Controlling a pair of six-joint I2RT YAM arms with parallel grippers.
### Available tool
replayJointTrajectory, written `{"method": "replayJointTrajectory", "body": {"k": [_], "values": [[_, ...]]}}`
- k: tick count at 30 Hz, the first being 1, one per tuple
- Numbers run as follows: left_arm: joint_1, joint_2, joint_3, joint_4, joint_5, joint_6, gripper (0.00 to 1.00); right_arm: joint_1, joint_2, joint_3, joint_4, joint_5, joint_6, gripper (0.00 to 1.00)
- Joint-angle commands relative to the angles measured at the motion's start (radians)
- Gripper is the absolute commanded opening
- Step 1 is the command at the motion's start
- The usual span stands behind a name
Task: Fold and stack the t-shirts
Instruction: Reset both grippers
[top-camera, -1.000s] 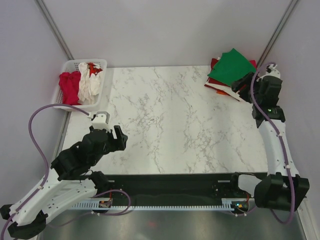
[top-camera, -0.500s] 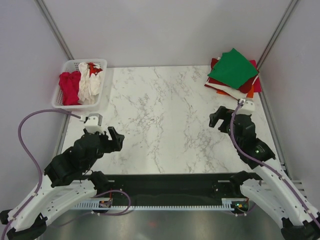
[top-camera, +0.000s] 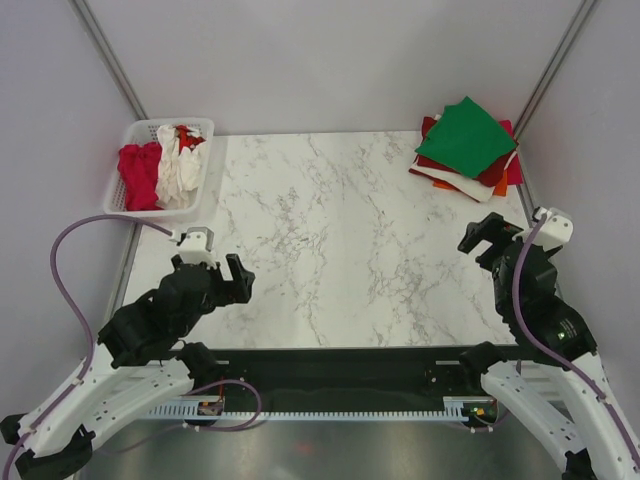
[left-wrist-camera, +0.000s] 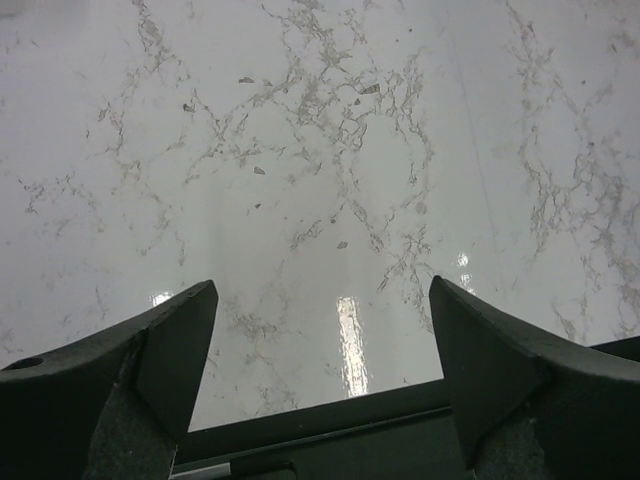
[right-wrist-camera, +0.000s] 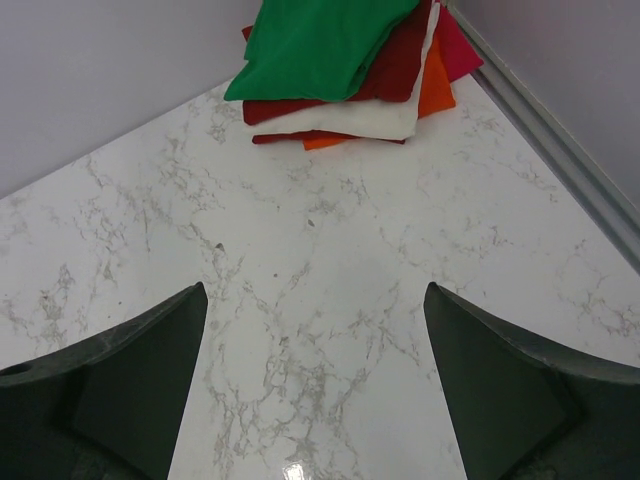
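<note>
The right hand (top-camera: 487, 238) has pulled back from the far corner, wide open and empty, leaving the green t-shirt (top-camera: 465, 135) folded atop the stack (top-camera: 447, 178) on the bench (top-camera: 340, 240), and with the left hand (top-camera: 228, 275) likewise spread and empty, the shirts (top-camera: 160, 168) in the basket (top-camera: 165, 122) seem next.

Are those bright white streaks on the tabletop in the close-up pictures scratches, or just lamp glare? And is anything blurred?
Most likely glare: in the left wrist view, bright patches sit on the glossy table, between dark, slightly soft fingers. In the right wrist view there is one faint gleam at the bottom edge, and the green t-shirt is sharp. In the top external view the light is even, with soft shadows and no glare.
</note>
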Motion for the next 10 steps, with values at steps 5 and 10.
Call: {"method": "replayJointTrajectory", "body": {"k": [5,10], "values": [[0.003,0.019,0.006,0.017,-0.012,-0.004,0.98,0.0,-0.065,-0.004,-0.005,-0.008,-0.059,0.98],[0.001,0.009,0.005,0.017,-0.019,-0.003,0.98,0.002,-0.098,-0.015,0.035,-0.067,-0.087,0.98]]}}
